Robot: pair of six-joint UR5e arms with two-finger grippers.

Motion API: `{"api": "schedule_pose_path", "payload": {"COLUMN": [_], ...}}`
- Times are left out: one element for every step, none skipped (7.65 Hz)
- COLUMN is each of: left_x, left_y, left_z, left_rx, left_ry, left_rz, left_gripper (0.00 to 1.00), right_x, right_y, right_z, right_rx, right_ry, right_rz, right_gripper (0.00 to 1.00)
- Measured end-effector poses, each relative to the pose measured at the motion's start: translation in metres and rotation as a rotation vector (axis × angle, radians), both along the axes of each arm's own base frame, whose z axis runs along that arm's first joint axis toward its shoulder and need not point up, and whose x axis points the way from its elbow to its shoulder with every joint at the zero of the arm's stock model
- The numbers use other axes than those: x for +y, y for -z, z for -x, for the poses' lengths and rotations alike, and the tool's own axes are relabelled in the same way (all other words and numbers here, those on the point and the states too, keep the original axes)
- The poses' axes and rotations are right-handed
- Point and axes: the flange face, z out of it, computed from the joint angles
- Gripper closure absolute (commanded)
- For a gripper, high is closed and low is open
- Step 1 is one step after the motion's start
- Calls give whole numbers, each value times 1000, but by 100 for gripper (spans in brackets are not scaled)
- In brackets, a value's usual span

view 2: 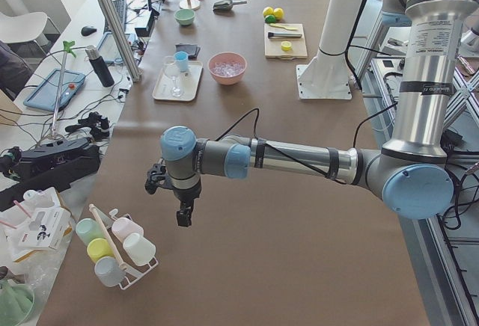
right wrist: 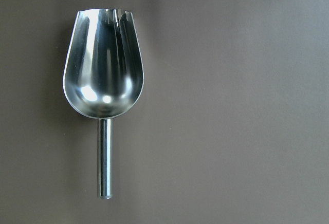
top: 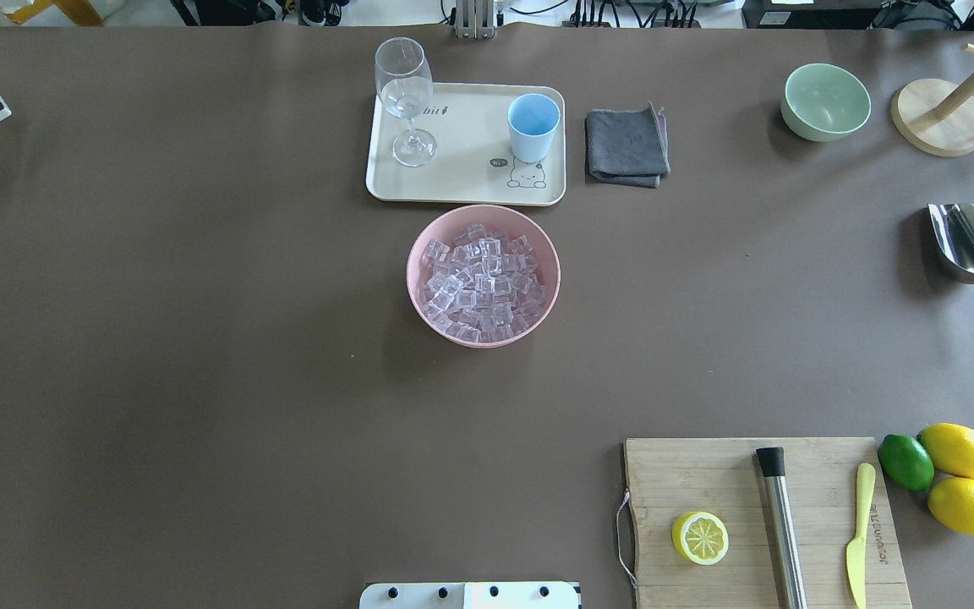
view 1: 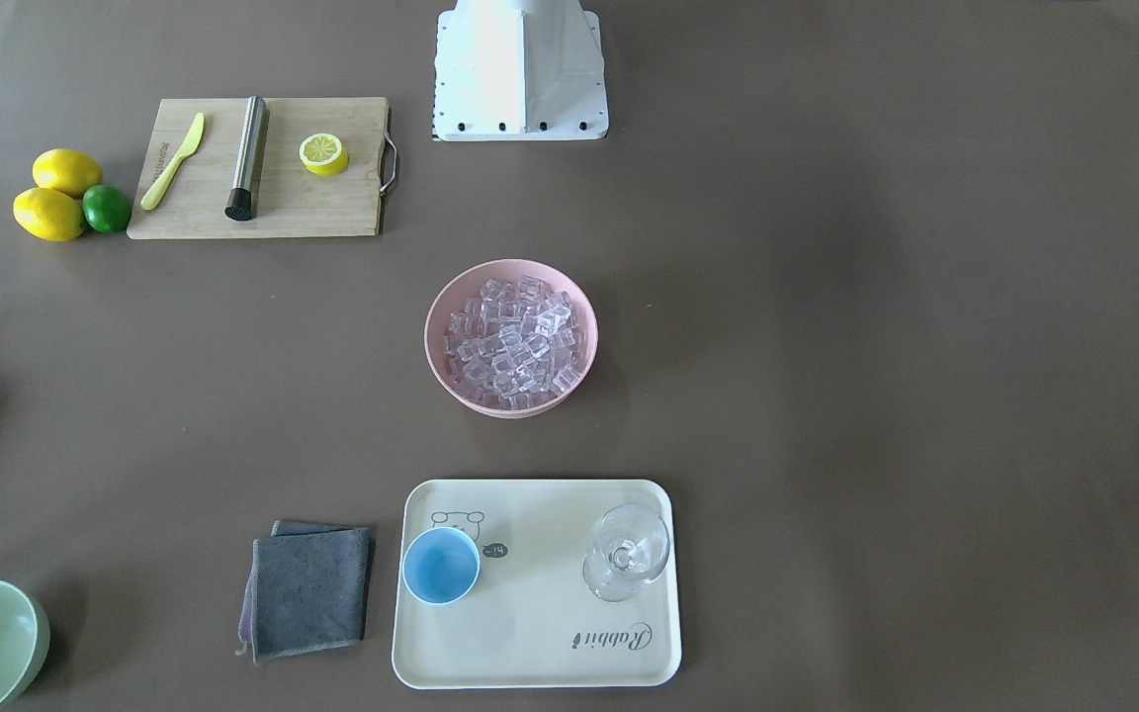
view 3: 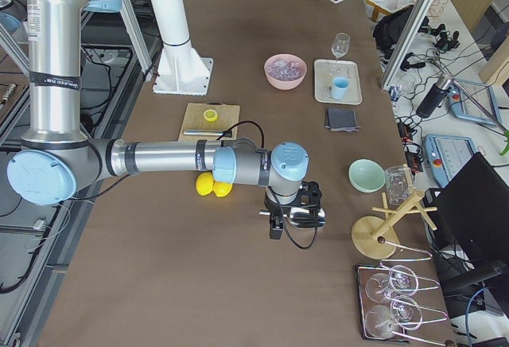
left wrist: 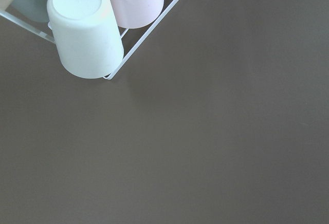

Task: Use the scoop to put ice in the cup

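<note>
Shiny silver metal scoop (right wrist: 103, 75) flat on the brown surface (right wrist: 231, 106), directly beneath the right tool (view 3: 273, 229). Probably stiff, light, slippery; best pinched firmly across the thin round handle (right wrist: 105, 157), mid-length. Cannot tell how wide the tool stands.

The cream tray (view 1: 530, 633) reads "Rabbit"; the cutting board (view 1: 332, 208) carries edge print too small to read.

Blue cup (top: 533, 125), silver scoop (right wrist: 104, 64), pink bowl (top: 483, 342).
</note>
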Motion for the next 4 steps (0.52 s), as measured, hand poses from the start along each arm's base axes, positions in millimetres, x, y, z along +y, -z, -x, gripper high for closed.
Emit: {"api": "schedule_pose_path", "payload": {"left_x": [-1,-3,-5,-6], "left_y": [1,5,9,14], "left_z": [-3,-12,-21,-32], "left_rx": [0,1,3,5], "left_ry": [-8,-25,-42,-65], "left_rz": [-23,-46,-63,-77], "left_gripper": [1,1,1,1], "right_x": [0,0,-1,-2], "right_y": [2,3,7,12], "right_z": [1,7,19,34], "right_rx": [-1,1,6,5], "right_ry": [-16,-34,-51,-74], "right_rz": [11,34,44,27], "right_gripper": [0,0,0,0]}}
